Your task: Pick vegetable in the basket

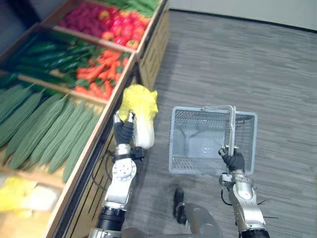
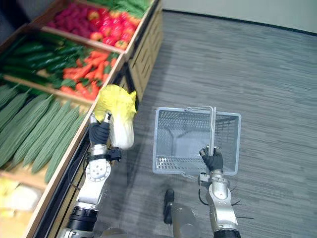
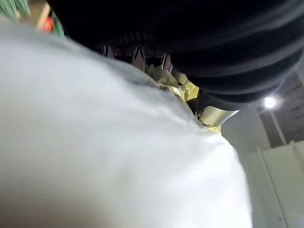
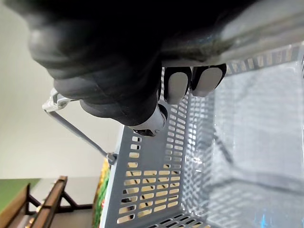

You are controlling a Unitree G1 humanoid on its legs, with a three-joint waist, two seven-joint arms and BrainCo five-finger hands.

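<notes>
the left hand (image 1: 124, 132) is curled round a cabbage (image 1: 140, 104), held up just outside the basket (image 1: 184, 130), between it and the vegetable shelf (image 1: 155, 47). the right hand (image 1: 234, 161) is clamped on the basket's handle (image 1: 231, 126).

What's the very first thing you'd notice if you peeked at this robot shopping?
The big yellow-leaved cabbage jumps out first, gripped by the left hand right beside the wooden produce stand. Next comes the grey basket, which looks empty, held by its handle in the right hand over the carpeted floor. Bright orange carrots glow in the stand on the left.
</notes>
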